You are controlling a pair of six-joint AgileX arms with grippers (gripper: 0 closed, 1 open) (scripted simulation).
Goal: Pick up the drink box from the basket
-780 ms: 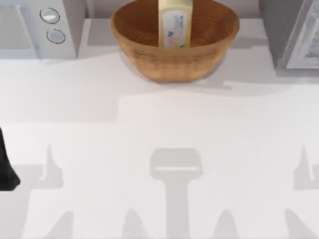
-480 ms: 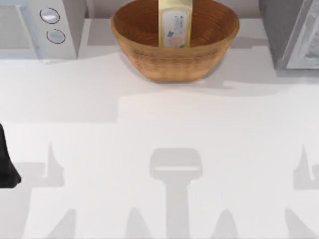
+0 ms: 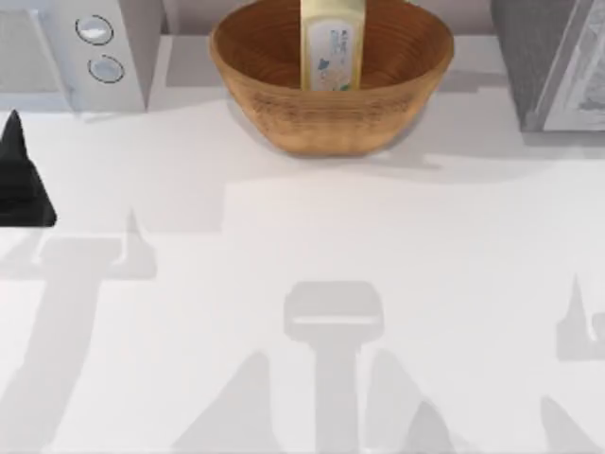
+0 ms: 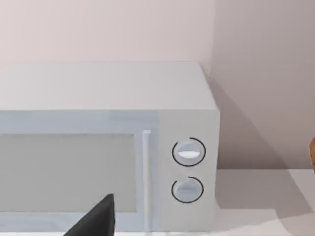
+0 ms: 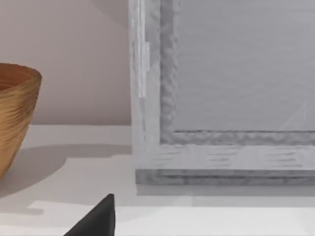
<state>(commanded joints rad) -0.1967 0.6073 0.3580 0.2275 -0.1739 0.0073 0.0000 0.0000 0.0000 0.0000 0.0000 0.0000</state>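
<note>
- Left edge of the table: the left gripper (image 3: 21,180) shows as a dark pointed shape, well apart from the basket. Whether it is released or clenched I cannot tell (one dark finger (image 4: 96,221) shows in the left wrist view, its partner cut off).
- Behind it, a white microwave (image 3: 71,52) with two round dials (image 4: 188,169); the left wrist camera faces its door, not the target.
- Centre back: the basket (image 3: 284,104) sits on the table (image 3: 331,236). The drink box (image 3: 332,43) stands upright inside it, label toward the camera, top cut off by the frame edge.
- Progress, as I judge it: nothing gripped, box untouched; the reach, the grasp and the lift are all left.
- Right back: a grey cabinet-like unit (image 3: 553,61), its upper part out of frame.
- The right gripper (image 5: 96,221) is a dark tip in its own wrist view; basket wall and grey unit lie ahead of it. Its grip state cannot be told (likely parked).
</note>
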